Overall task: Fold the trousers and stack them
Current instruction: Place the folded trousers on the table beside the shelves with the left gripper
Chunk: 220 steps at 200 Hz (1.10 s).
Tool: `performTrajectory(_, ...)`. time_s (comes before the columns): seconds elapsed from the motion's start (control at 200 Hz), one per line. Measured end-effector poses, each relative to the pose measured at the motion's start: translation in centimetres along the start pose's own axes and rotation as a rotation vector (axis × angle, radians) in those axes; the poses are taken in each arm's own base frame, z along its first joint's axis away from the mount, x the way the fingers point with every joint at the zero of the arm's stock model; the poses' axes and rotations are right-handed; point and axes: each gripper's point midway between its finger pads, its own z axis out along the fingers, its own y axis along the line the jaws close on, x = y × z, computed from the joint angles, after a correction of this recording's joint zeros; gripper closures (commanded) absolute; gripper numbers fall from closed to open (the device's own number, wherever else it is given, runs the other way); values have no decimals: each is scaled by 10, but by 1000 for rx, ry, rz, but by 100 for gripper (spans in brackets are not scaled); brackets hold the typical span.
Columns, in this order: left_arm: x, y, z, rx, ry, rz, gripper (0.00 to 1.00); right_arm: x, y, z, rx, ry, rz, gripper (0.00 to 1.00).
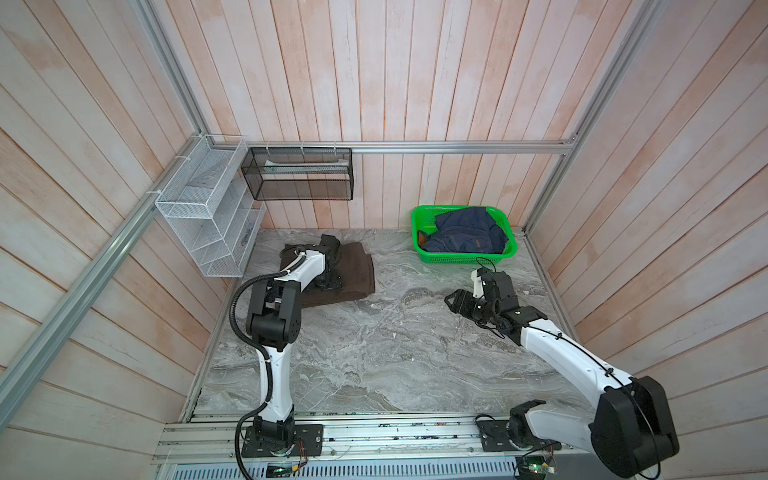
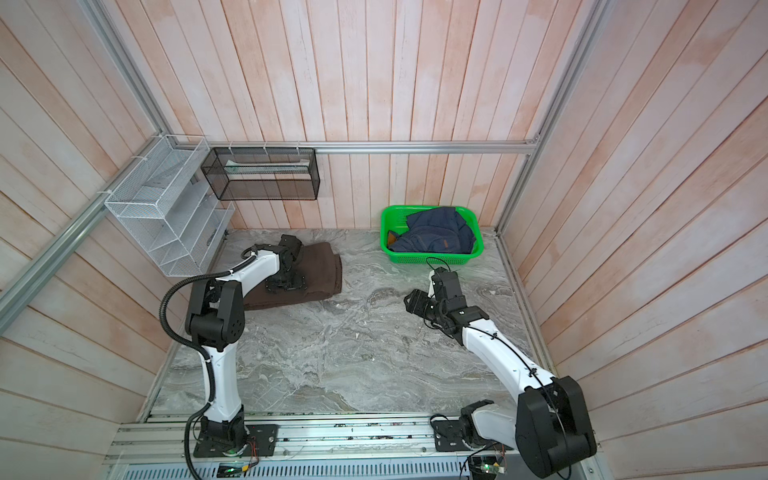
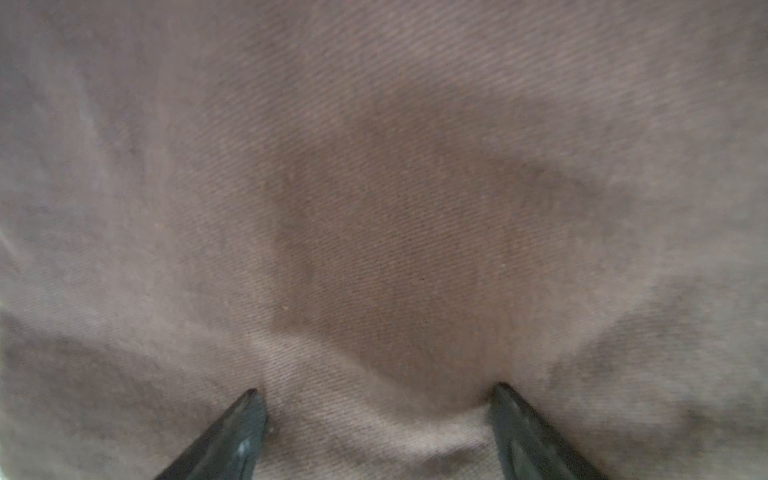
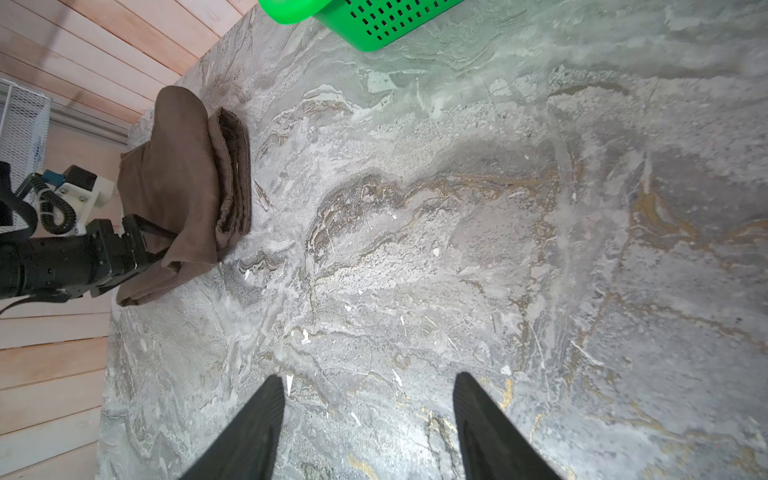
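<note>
The trousers [image 1: 353, 270] lie folded in a thick brown bundle at the far left of the table [image 1: 395, 353], close to the wall & just below the white wire rack [image 1: 199, 216]. From the side, in the right wrist view, the trousers [image 4: 178, 166] show a few layers stacked up, w/ a looser flap on top.

The left gripper [image 3: 376, 390] sits right on top of them. Its jaws are spread wide, both tips poke down into the cloth, and a soft bump of cloth sits between them. That bump looks held. I think it's shifting the folded trousers.

The right gripper [image 1: 451, 301] hangs over bare table, well apart from the bundle. Its jaws are partly open w/ nothing in them.

Far right sits a green basket [image 1: 465, 259] w/ a blue denim thing [image 1: 465, 232] in it, prob. next in line.

What could go wrong:
- If the left jaws lift now, they'd pull the top layer up & undo the fold.
- As the tips drag sideways, the layers could slide apart b/c the cloth is soft.
- The bundle is near the table's side, so a push that way could bunch it vs. the wall.
</note>
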Motion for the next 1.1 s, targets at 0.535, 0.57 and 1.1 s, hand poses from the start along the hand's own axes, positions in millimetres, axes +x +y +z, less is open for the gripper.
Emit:
performTrajectory(0.535, -86, 46, 23, -93, -119, -2, 13, 0, -1, 3, 9, 11, 3, 35)
performTrajectory(0.57, -92, 48, 25, -98, -126, 3, 13, 0, -1, 3, 8, 11, 3, 35)
performTrajectory(1.1, -125, 66, 30, -110, -143, 23, 11, -10, 3, 7, 17, 1, 2, 35)
